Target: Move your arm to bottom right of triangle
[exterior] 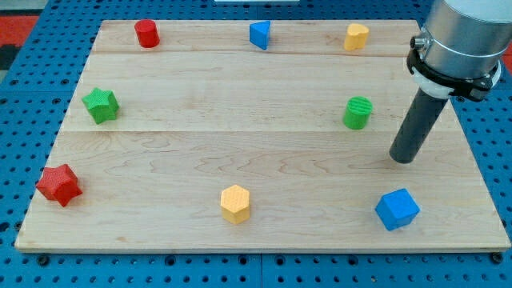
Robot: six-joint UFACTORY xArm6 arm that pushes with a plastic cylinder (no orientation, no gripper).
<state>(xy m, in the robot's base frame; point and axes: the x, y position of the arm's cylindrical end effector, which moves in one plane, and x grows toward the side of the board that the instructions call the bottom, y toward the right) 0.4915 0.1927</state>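
The blue triangle block [259, 34] sits near the view's top edge of the wooden board [200, 152], about the middle. My tip [404, 159] rests on the board at the view's right, far down and to the right of the triangle. It stands just right of and below the green cylinder [358, 113] and above the blue cube [397, 209]. The rod leans up to the arm body [460, 40] at the view's top right.
A red cylinder [146, 34] and a yellow block [356, 36] lie along the view's top. A green star [101, 105] and a red star [59, 185] lie at the view's left. A yellow hexagon [235, 202] lies near the bottom.
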